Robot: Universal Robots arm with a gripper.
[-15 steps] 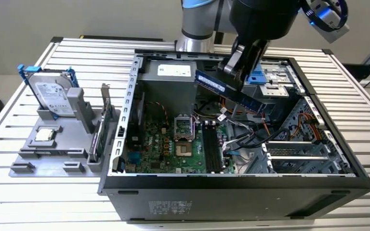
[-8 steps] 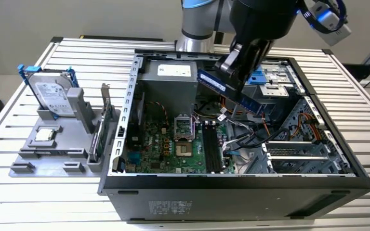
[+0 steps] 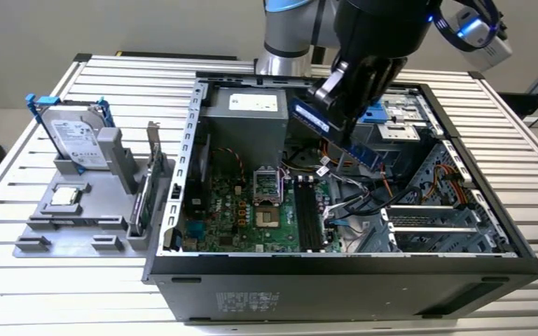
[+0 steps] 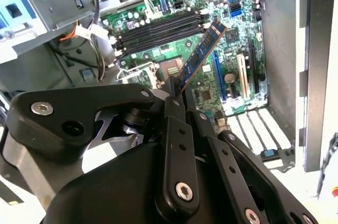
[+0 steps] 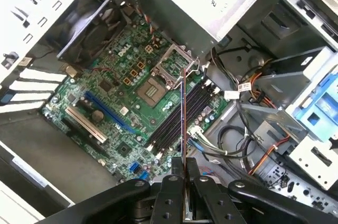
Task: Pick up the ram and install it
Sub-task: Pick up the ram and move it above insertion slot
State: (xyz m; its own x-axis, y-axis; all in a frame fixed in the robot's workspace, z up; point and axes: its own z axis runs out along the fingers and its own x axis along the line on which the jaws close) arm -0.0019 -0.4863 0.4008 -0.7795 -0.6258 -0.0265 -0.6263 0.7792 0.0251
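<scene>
My gripper (image 3: 346,131) is shut on the ram (image 3: 367,155), a thin dark-blue stick that hangs slanted over the open computer case (image 3: 344,276). In the second wrist view the ram (image 4: 202,54) sticks out from between the fingers (image 4: 170,87) toward the motherboard. The first wrist view shows the ram (image 5: 182,113) edge-on as a thin line, lying over the black memory slots (image 5: 170,121). Those slots (image 3: 308,210) sit below the stick, beside the CPU socket (image 3: 263,187), and the ram is well above them.
On the exterior view's left a grey holder (image 3: 68,227) carries a hard drive in a blue frame (image 3: 73,136) and an upright card (image 3: 148,185). Inside the case are the power supply (image 3: 250,105), loose cables (image 3: 367,203) and drive bays (image 3: 395,115).
</scene>
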